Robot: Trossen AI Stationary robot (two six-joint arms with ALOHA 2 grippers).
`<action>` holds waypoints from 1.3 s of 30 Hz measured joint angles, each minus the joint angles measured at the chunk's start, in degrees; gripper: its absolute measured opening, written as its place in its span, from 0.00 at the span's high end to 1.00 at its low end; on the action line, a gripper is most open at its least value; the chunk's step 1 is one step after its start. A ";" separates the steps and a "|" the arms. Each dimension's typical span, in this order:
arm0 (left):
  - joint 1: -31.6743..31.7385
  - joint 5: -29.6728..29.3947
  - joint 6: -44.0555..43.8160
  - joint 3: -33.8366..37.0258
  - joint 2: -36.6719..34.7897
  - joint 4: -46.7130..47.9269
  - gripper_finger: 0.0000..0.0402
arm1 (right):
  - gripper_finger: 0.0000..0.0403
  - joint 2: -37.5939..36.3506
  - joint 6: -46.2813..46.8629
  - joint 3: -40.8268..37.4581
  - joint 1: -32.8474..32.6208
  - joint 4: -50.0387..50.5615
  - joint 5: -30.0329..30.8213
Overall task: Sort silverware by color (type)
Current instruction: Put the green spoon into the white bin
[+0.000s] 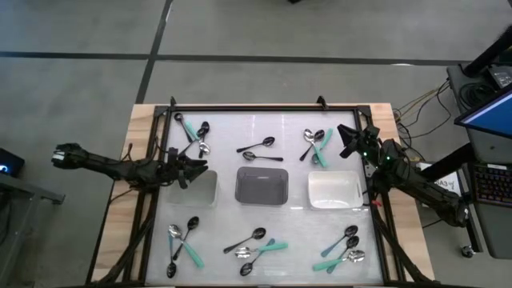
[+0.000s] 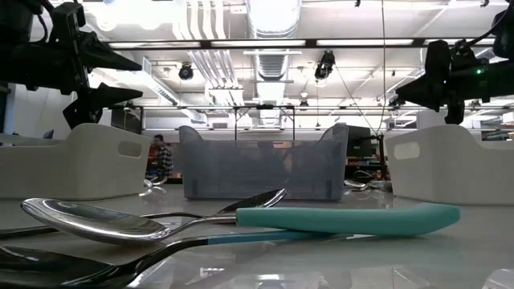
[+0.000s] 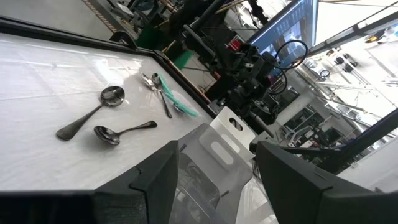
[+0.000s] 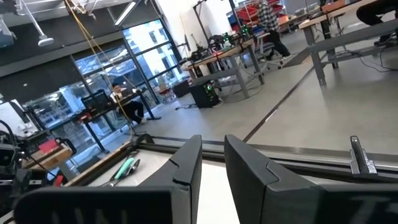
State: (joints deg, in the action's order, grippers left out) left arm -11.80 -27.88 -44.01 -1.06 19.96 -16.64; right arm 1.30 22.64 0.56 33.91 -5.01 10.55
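The silverware lies in several small clusters on the white table top, all but the far middle one mixing black, silver and mint-green spoons: far left, far middle, far right, near left, near middle and near right. My left gripper hovers open over the far edge of the left tray, holding nothing, its fingers apart in the left wrist view. My right gripper hangs above the table's far right, its fingers a narrow gap apart and holding nothing.
Three trays stand in a row across the table's middle: the left one, a grey one and a white one. A black frame runs around the table. In the low view a silver spoon and a green handle lie close.
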 joint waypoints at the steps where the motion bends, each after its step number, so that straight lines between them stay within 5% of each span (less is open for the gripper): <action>1: -0.01 -0.02 0.00 0.00 0.01 0.00 0.51 | 0.85 0.00 0.09 0.00 0.00 -0.09 0.00; 20: -0.01 -0.01 0.00 0.01 0.01 0.00 0.51 | 0.85 0.84 6.74 2.54 0.00 -1.29 -0.24; 27: -0.01 -0.02 0.00 0.00 -0.01 0.00 0.51 | 0.85 5.32 -1.33 7.49 0.00 -2.34 -0.44; 34: -0.01 -0.02 0.00 0.00 0.01 0.00 0.51 | 0.85 12.18 -8.17 8.07 0.00 -16.47 0.03; 39: -0.01 -0.01 0.00 0.00 -0.01 0.00 0.51 | 0.85 17.99 -7.75 10.33 0.04 -12.82 7.72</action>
State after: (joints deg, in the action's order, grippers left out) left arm -11.81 -27.89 -44.01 -1.06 19.95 -16.64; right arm 19.29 14.88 10.88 33.95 -17.83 18.27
